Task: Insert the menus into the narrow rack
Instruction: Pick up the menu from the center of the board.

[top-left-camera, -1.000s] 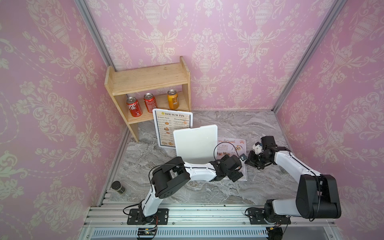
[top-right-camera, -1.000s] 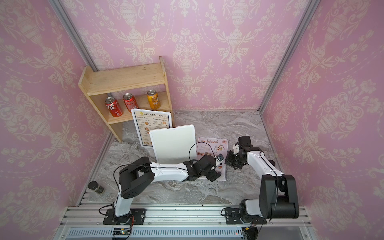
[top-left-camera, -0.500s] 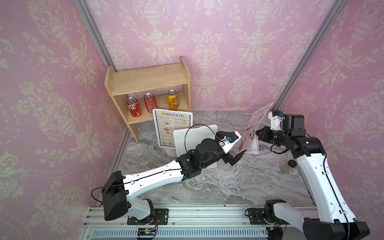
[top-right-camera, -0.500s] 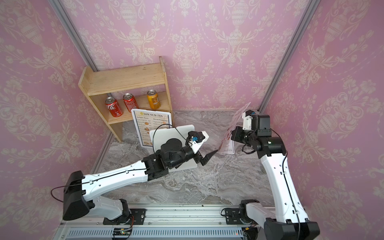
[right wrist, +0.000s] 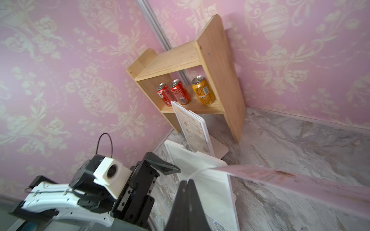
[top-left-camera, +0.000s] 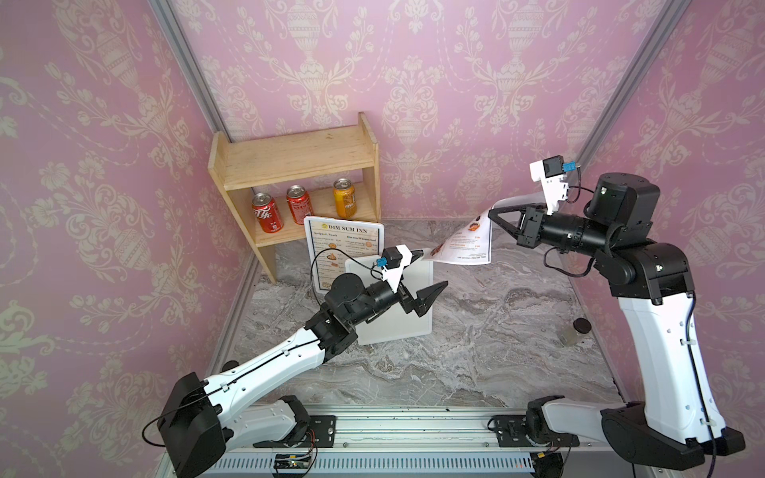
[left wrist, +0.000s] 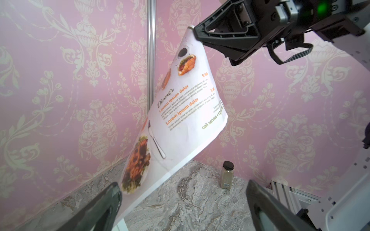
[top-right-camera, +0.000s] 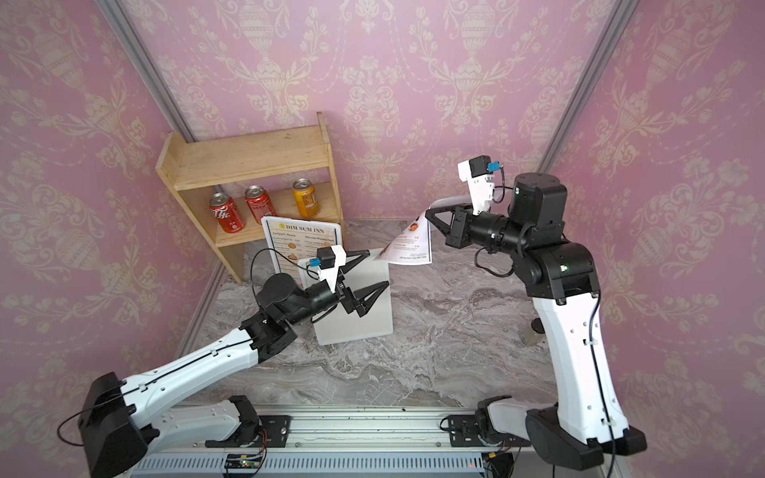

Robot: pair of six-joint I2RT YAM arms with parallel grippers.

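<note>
Presently catalogued, gripper by gripper.

Right gripper (top-left-camera: 491,215): jaws pressed together, pinching the pale menu (top-left-camera: 467,244) partway along its side edge. The sheet hangs in the air from that pinch, curling downward and across toward the left gripper (top-left-camera: 430,271). Its lowest corner ends just beside that gripper's upper finger; contact cannot be told. The left wrist view shows the printed face: a "Dinner" heading, orange lines and food photos.

Left gripper: jaws spread wide, holding nothing, pointed at the hanging sheet.

White rack (top-left-camera: 393,323): an upright, blank panel on the marble tabletop (top-left-camera: 455,351), directly beneath and behind the left gripper.

DIM SUM INN menu (top-left-camera: 343,244): upright in a second white-framed stand, beyond the left gripper's wrist, on the side away from the right gripper.

Wooden shelf (top-left-camera: 298,161): just past that stand, farther still from both grippers. Its lower board carries three cans, namely a red can (top-left-camera: 267,213), a second red can (top-left-camera: 299,205) and an orange can (top-left-camera: 344,198).

Spice jar (top-left-camera: 573,333): upright on the tabletop with a dark cap, below the right arm and well apart from both grippers.
</note>
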